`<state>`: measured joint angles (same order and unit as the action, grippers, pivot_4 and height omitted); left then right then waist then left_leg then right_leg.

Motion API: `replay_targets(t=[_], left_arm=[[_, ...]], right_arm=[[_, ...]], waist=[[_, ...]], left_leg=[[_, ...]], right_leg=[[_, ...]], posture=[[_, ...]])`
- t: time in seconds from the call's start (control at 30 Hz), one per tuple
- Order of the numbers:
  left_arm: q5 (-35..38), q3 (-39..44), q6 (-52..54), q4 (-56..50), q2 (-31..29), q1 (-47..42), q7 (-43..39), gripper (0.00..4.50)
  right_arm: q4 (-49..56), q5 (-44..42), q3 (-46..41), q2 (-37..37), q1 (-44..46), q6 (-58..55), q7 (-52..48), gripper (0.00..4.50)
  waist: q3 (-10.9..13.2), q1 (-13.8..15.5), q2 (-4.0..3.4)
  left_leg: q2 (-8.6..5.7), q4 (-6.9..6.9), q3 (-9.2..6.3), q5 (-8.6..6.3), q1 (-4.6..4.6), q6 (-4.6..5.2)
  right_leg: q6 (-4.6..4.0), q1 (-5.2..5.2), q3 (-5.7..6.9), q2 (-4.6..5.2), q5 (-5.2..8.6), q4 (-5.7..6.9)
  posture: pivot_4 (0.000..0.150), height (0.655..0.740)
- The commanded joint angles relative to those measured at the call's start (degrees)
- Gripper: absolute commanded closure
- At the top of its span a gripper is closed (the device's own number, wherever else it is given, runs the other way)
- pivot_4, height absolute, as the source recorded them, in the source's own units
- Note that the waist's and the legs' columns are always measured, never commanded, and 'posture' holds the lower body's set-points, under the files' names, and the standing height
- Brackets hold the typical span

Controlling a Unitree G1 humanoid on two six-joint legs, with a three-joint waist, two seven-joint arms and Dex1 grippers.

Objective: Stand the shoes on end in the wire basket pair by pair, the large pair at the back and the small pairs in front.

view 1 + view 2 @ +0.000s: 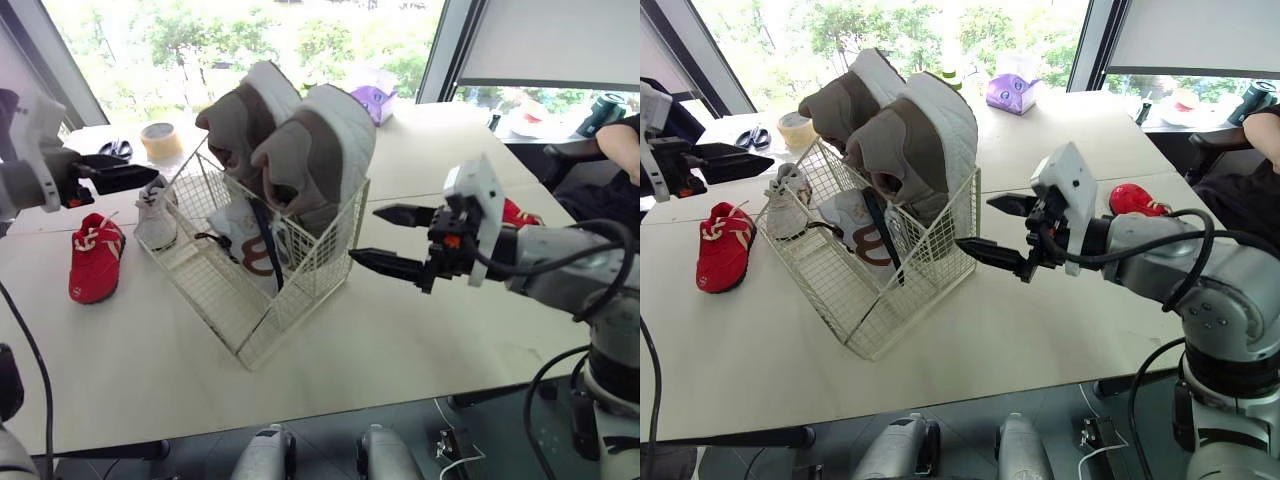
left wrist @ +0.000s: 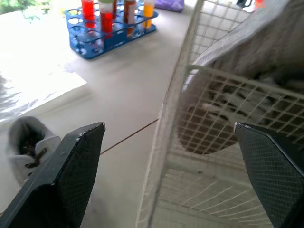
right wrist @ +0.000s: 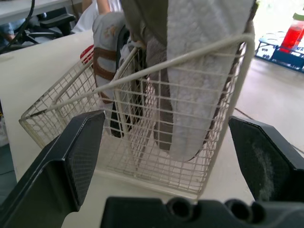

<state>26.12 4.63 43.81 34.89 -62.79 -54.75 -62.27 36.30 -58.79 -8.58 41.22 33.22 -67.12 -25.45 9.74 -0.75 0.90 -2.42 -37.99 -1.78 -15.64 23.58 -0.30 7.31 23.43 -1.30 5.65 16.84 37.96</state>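
Gaping wide, the right pincer (image 1: 366, 236) hangs just beside the basket (image 1: 300, 292), where the large pair (image 1: 315, 150) stands on end. The left pincer (image 1: 140, 172), also open, hovers above a white shoe (image 1: 155, 215) outside the basket, with a red shoe (image 1: 95, 258) near it on the surface (image 1: 400, 340).

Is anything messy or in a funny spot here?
The red pair is split up: one red shoe lies left of the wire basket, and the other red shoe is far off on the right. A small white shoe sits outside the basket too, beside its left wall.
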Motion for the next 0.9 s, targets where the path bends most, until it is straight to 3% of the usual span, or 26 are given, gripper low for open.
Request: replay_targets(t=[0.03, 0.2, 0.33, 0.57, 0.9], left_arm=[[-5.7, -1.6, -8.0, 12.4, 0.7, -6.1, -3.0, 0.0], [-7.1, -0.7, -8.6, 23.7, 6.7, -10.4, -7.1, 0.0], [-7.8, -0.4, -6.8, 25.9, 9.9, -9.9, -10.2, 0.0], [-6.0, -2.6, 2.6, 12.7, 12.3, -0.5, -18.4, 0.0], [5.8, 0.9, 20.6, -18.6, 12.8, 12.0, -15.4, 0.0]], right_arm=[[1.7, 4.1, 3.0, -1.1, -0.9, 3.9, 1.3, 0.06], [-2.0, 13.5, 8.8, -2.2, -2.4, 10.2, 1.5, 0.06], [-4.0, 19.6, 11.2, -2.3, -2.9, 14.7, 1.0, 0.06], [-7.9, 25.9, 10.3, -4.3, -1.9, 19.7, 1.7, 0.06], [-18.6, 26.4, 3.2, -3.6, 2.8, 22.3, -0.8, 0.06]], waist=[[0.0, 0.0, 0.03], [0.0, 0.1, 0.1], [0.0, 0.0, 0.32], [-0.1, -0.1, 0.31], [0.0, 0.4, 0.27]], left_leg=[[0.0, -0.01, 0.0, -0.01, 0.01, 0.02], [-0.01, -0.12, 0.04, -0.06, 0.06, 0.12], [0.01, -0.21, 0.02, -0.06, 0.06, 0.13], [0.02, -0.21, -0.02, -0.05, -0.05, 0.13], [-0.04, -0.2, -0.04, -0.06, -0.05, 0.13]], right_leg=[[0.0, 0.0, 0.01, 0.0, 0.0, 0.0], [0.03, -0.01, 0.05, -0.04, 0.0, 0.01], [0.03, -0.04, 0.07, -0.07, 0.0, 0.09], [0.03, -0.16, 0.06, -0.06, 0.0, 0.11], [0.03, -0.17, 0.01, 0.06, 0.0, 0.07]], posture=[[0.15, 0.74], [0.15, 0.74], [0.15, 0.74], [0.15, 0.74], [0.15, 0.74]])
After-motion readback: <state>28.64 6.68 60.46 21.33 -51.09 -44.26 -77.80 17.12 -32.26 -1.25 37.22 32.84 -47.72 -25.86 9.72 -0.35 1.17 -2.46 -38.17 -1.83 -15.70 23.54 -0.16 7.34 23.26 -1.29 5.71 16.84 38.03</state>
